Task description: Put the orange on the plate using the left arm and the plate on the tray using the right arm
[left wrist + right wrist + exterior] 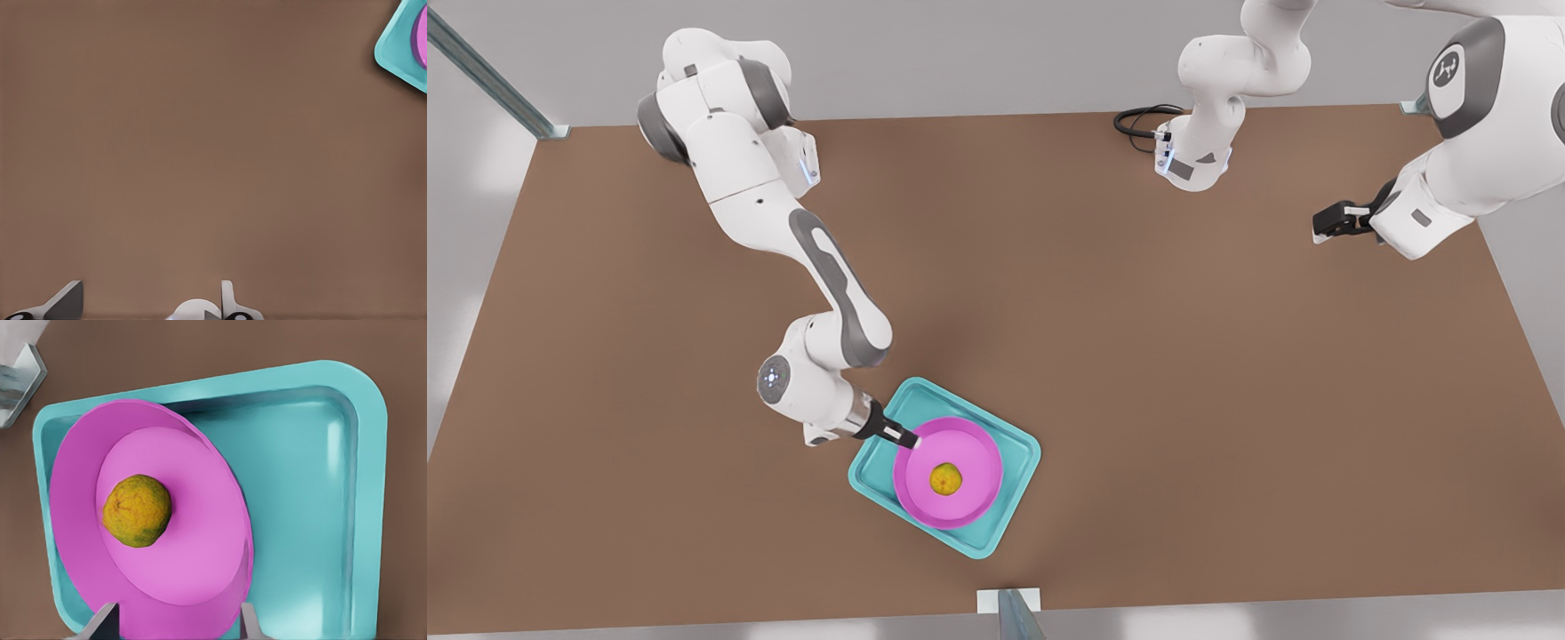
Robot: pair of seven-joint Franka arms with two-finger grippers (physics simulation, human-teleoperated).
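Note:
The yellow-orange orange (945,479) (137,511) lies in the middle of the magenta plate (969,462) (200,540). The plate lies in the teal tray (1009,453) (300,493), its rim close to one tray edge. My right gripper (907,438) (177,620), on the arm at the front view's left, is at the plate's rim. Its fingers stand apart, open, with the rim's near part between them. My left gripper (1320,227) (147,303) waits open over bare table at the front view's far right. One corner of the tray (400,57) and a sliver of the plate (422,37) appear in the left wrist view.
The brown table (1138,356) stretches wide around the tray. A black cable (1138,120) loops at an arm base at the back. A small bracket (1009,604) sits at the front edge just beyond the tray; metal posts stand at the back corners.

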